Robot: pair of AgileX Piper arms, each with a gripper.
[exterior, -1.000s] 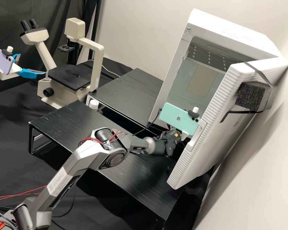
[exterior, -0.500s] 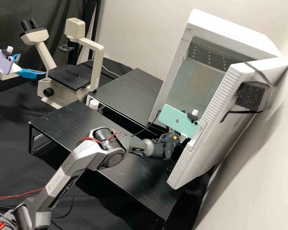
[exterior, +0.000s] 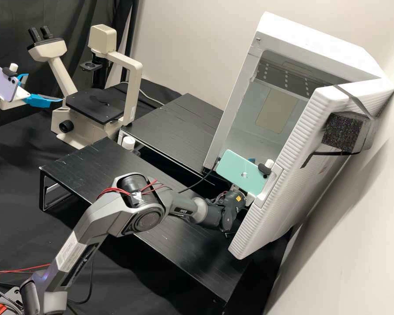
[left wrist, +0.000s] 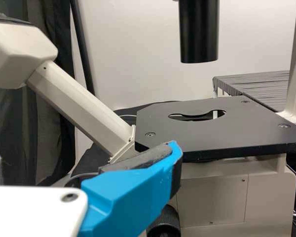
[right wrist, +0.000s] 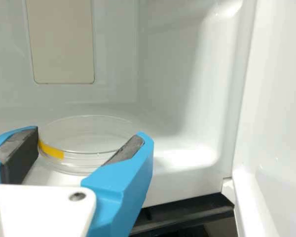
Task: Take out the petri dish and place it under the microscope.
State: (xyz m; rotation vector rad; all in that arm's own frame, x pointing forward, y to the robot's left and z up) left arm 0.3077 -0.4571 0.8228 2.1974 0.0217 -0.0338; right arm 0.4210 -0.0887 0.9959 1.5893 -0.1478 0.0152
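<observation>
The left gripper (exterior: 43,89) stands open beside the microscope (exterior: 94,105) in the high view. The left wrist view has one blue finger of the left gripper (left wrist: 133,190) in front of the black stage (left wrist: 202,133). A blue bit of the right gripper (exterior: 252,160) shows above the green phone at the incubator's (exterior: 304,48) opening. Seen from the right wrist, the right gripper (right wrist: 91,140) is shut on the clear petri dish (right wrist: 84,159), a finger at either side of its rim. Yellow tape marks the dish near one finger.
The incubator's thick white door (exterior: 289,175) stands open close beside the right gripper. Two low black platforms (exterior: 85,168) lie between incubator and microscope, with a small white-topped item (exterior: 128,142) near them. A black cylinder (left wrist: 200,32) hangs above the stage.
The right arm has moved slightly at the incubator, its elbow shifting left and its gripper, with the phone, moving lower in the high view. The left arm has kept still.
</observation>
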